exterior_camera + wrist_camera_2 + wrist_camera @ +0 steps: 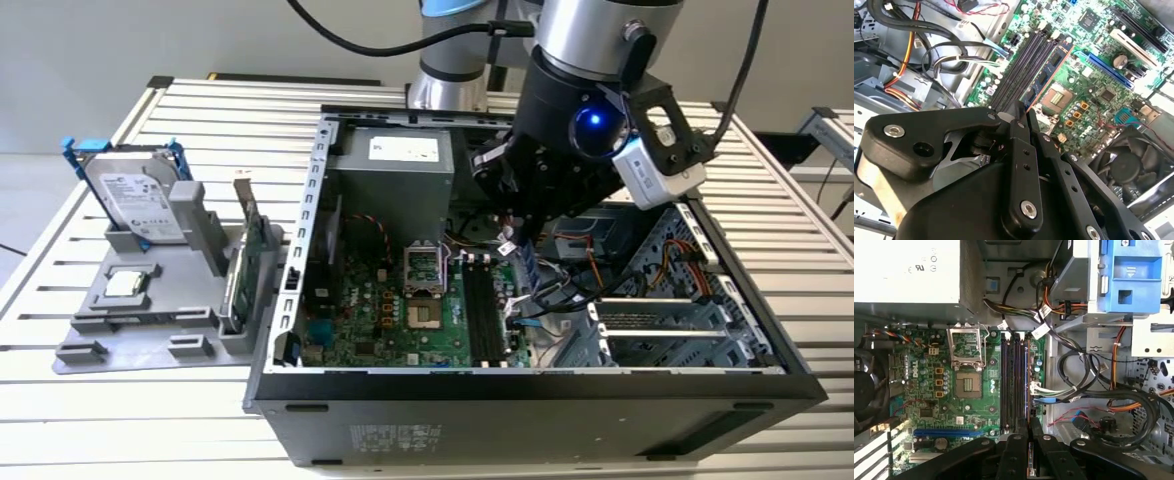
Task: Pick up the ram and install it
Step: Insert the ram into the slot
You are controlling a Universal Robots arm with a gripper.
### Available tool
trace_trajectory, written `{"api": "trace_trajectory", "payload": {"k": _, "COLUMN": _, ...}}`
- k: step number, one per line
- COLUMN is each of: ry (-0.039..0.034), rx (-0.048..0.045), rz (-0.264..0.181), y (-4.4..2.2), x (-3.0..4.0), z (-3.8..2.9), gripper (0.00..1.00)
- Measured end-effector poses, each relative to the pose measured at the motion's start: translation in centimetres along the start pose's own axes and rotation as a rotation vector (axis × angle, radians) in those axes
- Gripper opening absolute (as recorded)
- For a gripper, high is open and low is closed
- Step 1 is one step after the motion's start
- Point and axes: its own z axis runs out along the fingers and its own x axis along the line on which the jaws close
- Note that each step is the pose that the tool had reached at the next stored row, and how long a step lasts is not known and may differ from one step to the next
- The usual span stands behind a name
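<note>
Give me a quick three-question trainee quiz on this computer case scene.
1. True or false: the gripper is shut on the ram.
2. The ram is held above: A) the memory slots, B) the fan, C) the power supply.
3. Fill in: on the rack outside the case, the hard drive sits in a ____ frame.
Key: 1 true; 2 A; 3 blue.

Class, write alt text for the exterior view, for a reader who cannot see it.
The gripper holds the ram over the memory slots inside an open computer case. On the exterior view's left, a grey stand carries a hard drive.
</note>
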Motion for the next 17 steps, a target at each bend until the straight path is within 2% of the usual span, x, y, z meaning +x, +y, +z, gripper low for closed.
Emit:
{"api": "trace_trajectory", "payload": {"k": 8, "ry": 0.0, "rx": 0.0009, "rz": 0.0, "y": 0.07, "x": -0.01, "z": 0.61, "gripper": 0.0}}
{"api": "trace_trajectory", "payload": {"k": 17, "ry": 0.0, "rx": 0.0009, "rz": 0.0, "y": 0.07, "x": -0.02, "z": 0.74, "gripper": 0.0}}
